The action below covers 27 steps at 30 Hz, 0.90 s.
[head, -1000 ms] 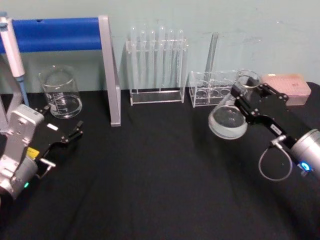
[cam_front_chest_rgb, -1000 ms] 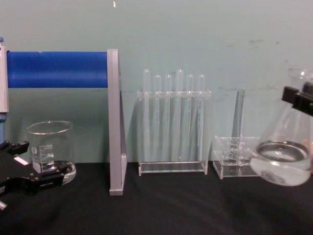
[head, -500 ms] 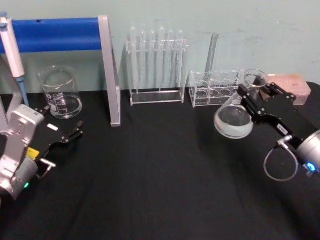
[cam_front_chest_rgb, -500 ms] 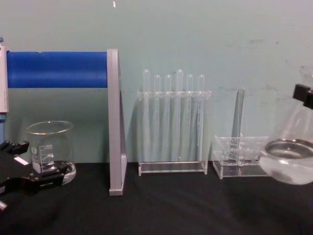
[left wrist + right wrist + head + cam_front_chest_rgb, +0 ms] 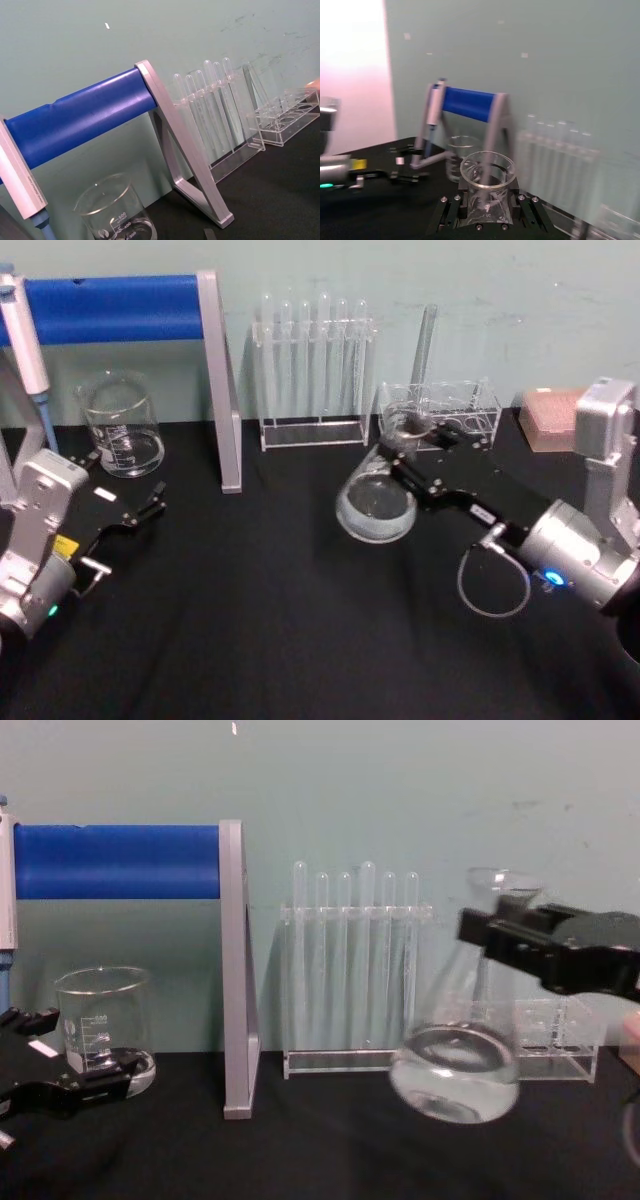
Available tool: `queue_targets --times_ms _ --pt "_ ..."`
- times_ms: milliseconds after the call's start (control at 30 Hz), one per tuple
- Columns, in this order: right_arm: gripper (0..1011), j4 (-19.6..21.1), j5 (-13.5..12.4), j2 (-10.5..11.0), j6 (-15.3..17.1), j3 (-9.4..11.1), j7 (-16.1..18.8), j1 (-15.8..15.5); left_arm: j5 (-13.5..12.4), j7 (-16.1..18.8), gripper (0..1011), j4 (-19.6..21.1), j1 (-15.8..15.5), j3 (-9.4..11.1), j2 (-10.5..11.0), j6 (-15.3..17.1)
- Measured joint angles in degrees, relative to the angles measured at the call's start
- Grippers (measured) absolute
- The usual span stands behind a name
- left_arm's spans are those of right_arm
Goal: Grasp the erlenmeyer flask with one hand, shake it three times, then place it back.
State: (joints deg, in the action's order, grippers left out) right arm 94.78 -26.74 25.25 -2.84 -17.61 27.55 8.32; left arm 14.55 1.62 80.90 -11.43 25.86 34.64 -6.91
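Right tool [image 5: 403,447] was clamped on the neck of the erlenmeyer flask [image 5: 376,503]. Flask was tilted, base out to the tool's left. Versus half a second earlier, tool and flask had swung left, from in front of the small rack [image 5: 440,412] to the middle of the worktop [image 5: 250,620].

Behind the tool:
- one tall rack [image 5: 312,370] with six test tubes [image 5: 366,950]
- one lone tube [image 5: 425,345] in the small rack

Far to its left: one beaker [image 5: 120,425], unmoved, beside the left tool [image 5: 125,483], which was parked with jaws apart.

Clear erlenmeyer flask [image 5: 375,508] held tilted by right gripper [image 5: 410,445]
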Motion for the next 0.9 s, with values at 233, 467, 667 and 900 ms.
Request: queue_targets --times_ms 233,467,667,900 --pt "448 -1.5 -0.8 -0.4 0.0 -4.7 4.5 3.1 0.0 0.0 1001 0.0 0.0 0.0 0.0 0.0" --pt "448 -3.0 -1.5 -0.7 -0.6 -8.0 7.0 5.6 0.0 0.0 1001 0.0 0.0 0.0 0.0 0.0" --pt "448 -3.8 -1.9 -0.5 -1.1 -8.4 6.4 6.2 0.0 0.0 1001 0.0 0.0 0.0 0.0 0.0" --pt "448 -4.0 -2.2 -0.2 -1.4 -6.3 2.1 5.5 0.0 0.0 1001 0.0 0.0 0.0 0.0 0.0"
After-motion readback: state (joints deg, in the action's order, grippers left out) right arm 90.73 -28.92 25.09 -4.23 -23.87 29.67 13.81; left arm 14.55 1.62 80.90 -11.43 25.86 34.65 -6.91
